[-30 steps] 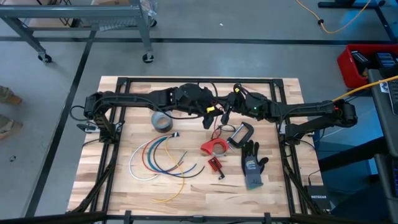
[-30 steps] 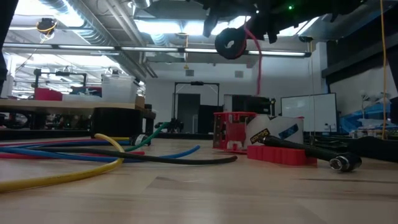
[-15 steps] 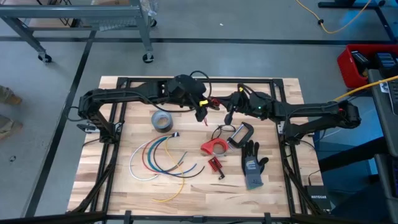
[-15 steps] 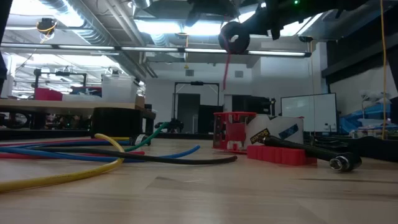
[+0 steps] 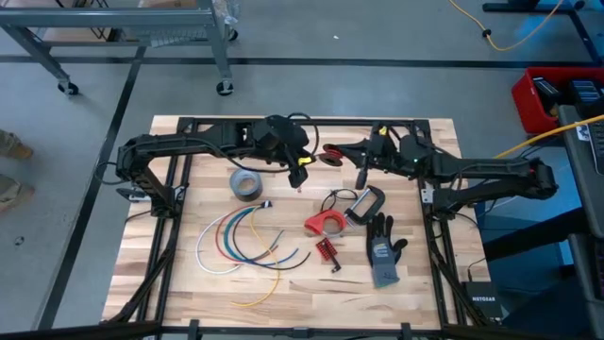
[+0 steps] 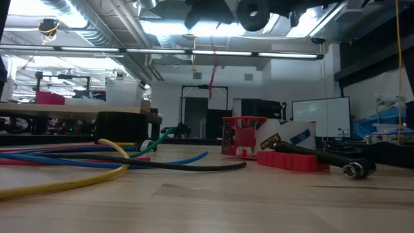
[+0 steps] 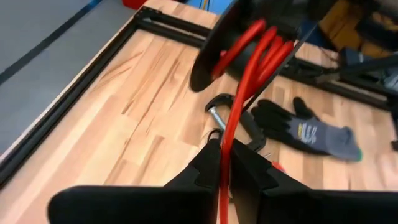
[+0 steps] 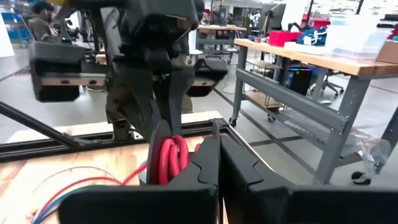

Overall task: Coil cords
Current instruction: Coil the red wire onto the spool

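Observation:
A black spool (image 5: 332,153) wound with red cord (image 7: 258,53) is held high above the table's far middle; it shows at the top of the low view (image 6: 254,13). My right gripper (image 8: 219,163) is shut on the spool. My left gripper (image 7: 225,167) is shut on the red cord just beside the spool, left of it in the high view (image 5: 300,168). The cord's loose tail (image 6: 212,71) hangs below. Several other cords (image 5: 241,241), white, blue, red, green and yellow, lie curved on the table at the near left. My left gripper pinches the red cord (image 7: 227,134) between its two fingers, a short way from where it leaves the spool. The stretch from fingers to spool runs straight. The cord is clear of the table. My right gripper holds the spool by the thin edge of one flange (image 8: 214,129), pinched between its two fingers. The red windings (image 8: 171,158) sit just beside the fingers. The spool is lifted clear of the table.
A grey tape roll (image 5: 247,184) lies left of centre. A clamp (image 5: 363,203), a red tape dispenser (image 5: 326,224), a small red part (image 5: 327,250) and a grey-black glove (image 5: 384,250) lie at the near right. The black frame (image 5: 302,121) borders the table.
My right gripper has carried the spool up and toward the table's far right. My left gripper has gone toward the table's left and far edge, still shut on the red cord. The cord's hanging tail has swung left with it.

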